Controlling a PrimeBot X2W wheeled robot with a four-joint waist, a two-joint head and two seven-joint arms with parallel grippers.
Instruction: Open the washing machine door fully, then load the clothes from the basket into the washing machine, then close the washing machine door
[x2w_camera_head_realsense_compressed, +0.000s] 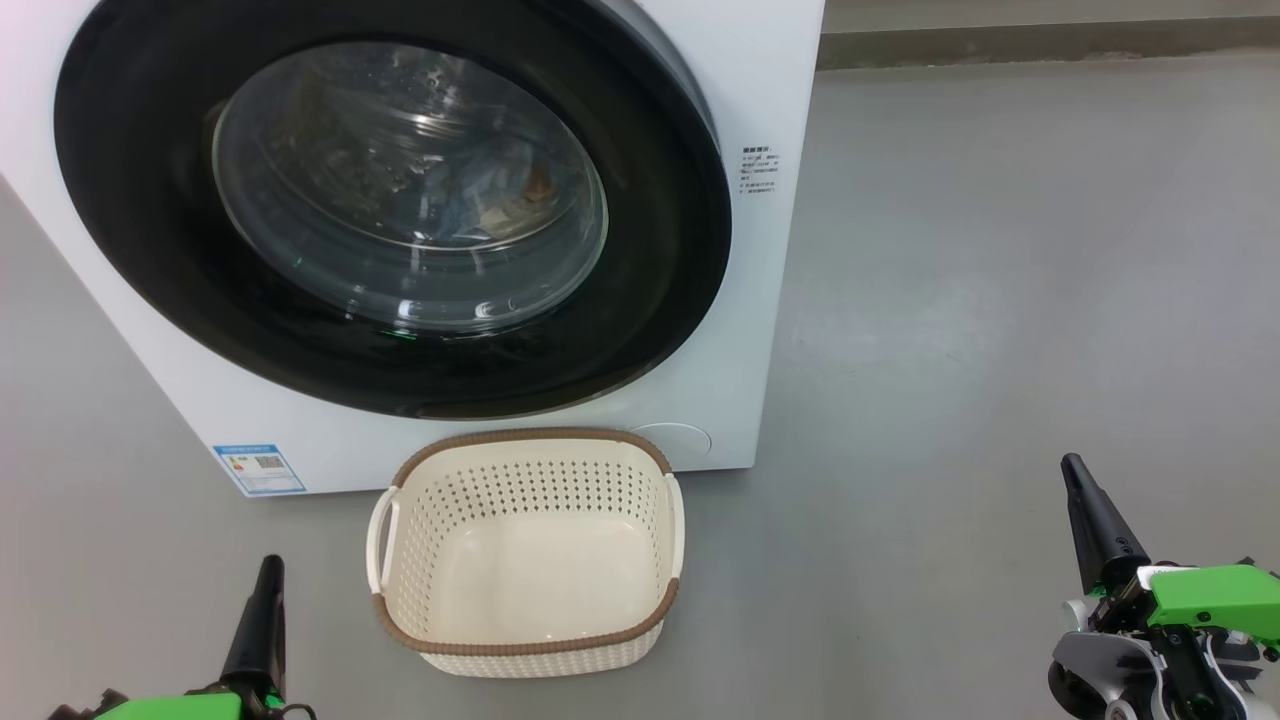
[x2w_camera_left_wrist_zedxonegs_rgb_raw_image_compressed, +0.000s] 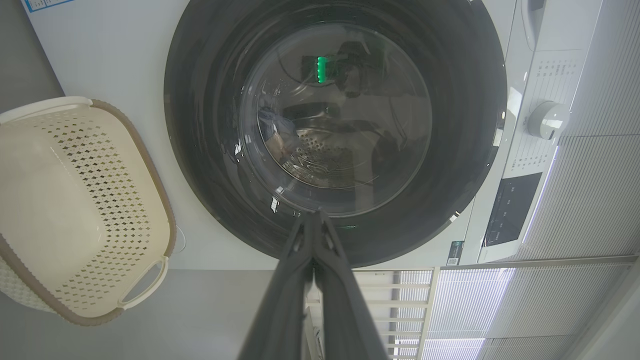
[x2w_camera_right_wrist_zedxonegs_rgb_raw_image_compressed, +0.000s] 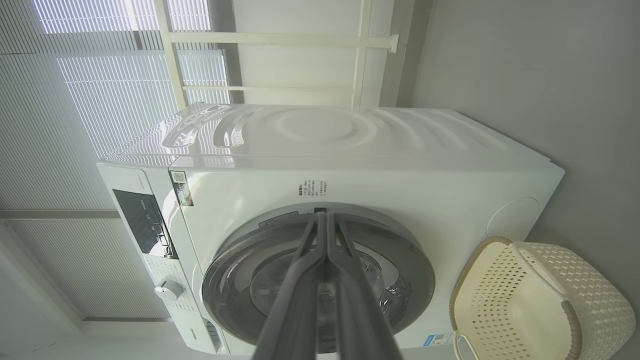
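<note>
The white washing machine (x2w_camera_head_realsense_compressed: 765, 330) stands ahead, and its door (x2w_camera_head_realsense_compressed: 140, 210) lies flat against the front. Through the glass porthole I see light-blue and orange clothes (x2w_camera_head_realsense_compressed: 500, 205) in the drum. The cream basket (x2w_camera_head_realsense_compressed: 530, 438) sits on the floor just before the machine, with nothing in it. My left gripper (x2w_camera_head_realsense_compressed: 268, 572) is shut at the lower left, left of the basket. My right gripper (x2w_camera_head_realsense_compressed: 1072, 470) is shut at the lower right, well clear of the basket. The left wrist view looks at the door (x2w_camera_left_wrist_zedxonegs_rgb_raw_image_compressed: 210, 130) past the shut left gripper (x2w_camera_left_wrist_zedxonegs_rgb_raw_image_compressed: 315, 216). In the right wrist view the right gripper (x2w_camera_right_wrist_zedxonegs_rgb_raw_image_compressed: 325, 216) is shut.
Grey floor (x2w_camera_head_realsense_compressed: 1000, 300) spreads to the right of the machine up to a wall base at the back. The machine's control panel with a knob (x2w_camera_left_wrist_zedxonegs_rgb_raw_image_compressed: 547, 119) sits above the door. Window blinds (x2w_camera_right_wrist_zedxonegs_rgb_raw_image_compressed: 100, 90) hang behind the machine.
</note>
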